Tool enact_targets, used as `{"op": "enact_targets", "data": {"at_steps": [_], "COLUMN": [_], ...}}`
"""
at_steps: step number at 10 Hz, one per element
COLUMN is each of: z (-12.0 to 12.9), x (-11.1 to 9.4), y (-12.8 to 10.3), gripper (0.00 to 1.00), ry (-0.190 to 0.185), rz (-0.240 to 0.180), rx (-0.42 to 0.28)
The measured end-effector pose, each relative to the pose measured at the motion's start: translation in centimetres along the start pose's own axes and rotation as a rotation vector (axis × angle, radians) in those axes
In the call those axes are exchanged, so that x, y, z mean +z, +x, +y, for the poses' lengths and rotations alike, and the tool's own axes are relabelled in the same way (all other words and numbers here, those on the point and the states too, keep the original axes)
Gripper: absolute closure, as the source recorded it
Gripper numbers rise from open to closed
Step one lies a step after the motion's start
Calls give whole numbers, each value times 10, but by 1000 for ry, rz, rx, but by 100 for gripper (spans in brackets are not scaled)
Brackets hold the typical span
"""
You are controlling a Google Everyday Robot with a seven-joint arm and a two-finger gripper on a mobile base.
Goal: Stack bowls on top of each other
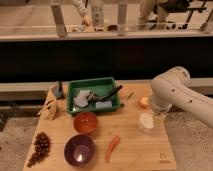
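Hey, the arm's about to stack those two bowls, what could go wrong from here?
The claw hangs at the right edge of the table, beside the cup; swinging across toward the bowls, it may tip the cup. The orange bowl looks smaller than the purple bowl, so purple on orange would likely sit unsteady. The chili lies close by the purple bowl and could get nudged.

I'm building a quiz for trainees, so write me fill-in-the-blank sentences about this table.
The front bowl is ___. The back bowl, just before the green tray, is ___. The hand hangs by the clear cup, near the ___ edge of the table in this view.
Answers: purple; orange-red; right.
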Motion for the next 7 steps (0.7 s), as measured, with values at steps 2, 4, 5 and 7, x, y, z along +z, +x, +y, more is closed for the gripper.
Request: {"op": "enact_targets", "data": {"at_steps": [2,4,5,7], "z": [-2,-1,1,3], "x": [1,3,3,4], "y": [-26,-46,-50,-72], "gripper": [20,20,20,20], "ry": [8,13,15,21], "rz": [2,3,4,1], "rx": [-47,-94,-117,-162]}}
